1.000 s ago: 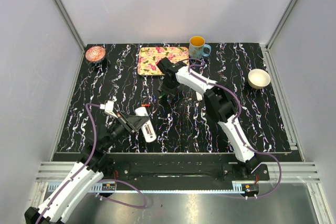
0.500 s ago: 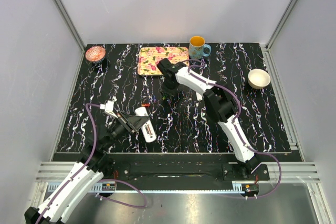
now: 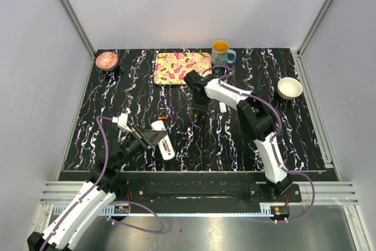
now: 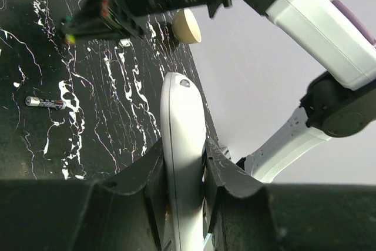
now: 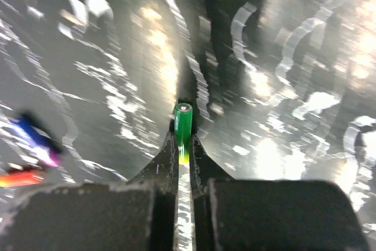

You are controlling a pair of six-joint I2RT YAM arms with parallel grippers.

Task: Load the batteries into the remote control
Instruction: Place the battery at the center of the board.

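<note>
- Since the earlier frame the right gripper [image 3: 200, 109] has been shifted to the right and nearer the arm bases. Its jaws have been brought together on the slim green cylindrical battery [image 5: 183, 119].
- That battery is pinched at one end, with most of its length protruding beyond the fingertips. The pick is not yet done, and opening the jaws again is likely next.
- The slim white rectangular plastic remote control [image 4: 182, 121] is clamped edge-on in the left gripper [image 4: 183, 156], projecting ahead of the jaws.
- The small reddish cylindrical battery [image 4: 46, 103] lies loose on the black marbled tabletop [image 3: 282, 133], ahead and left of the left gripper.
- The grip on the green battery is shown clearly only by the right wrist view. From above, it is hidden beneath the gripper.
</note>
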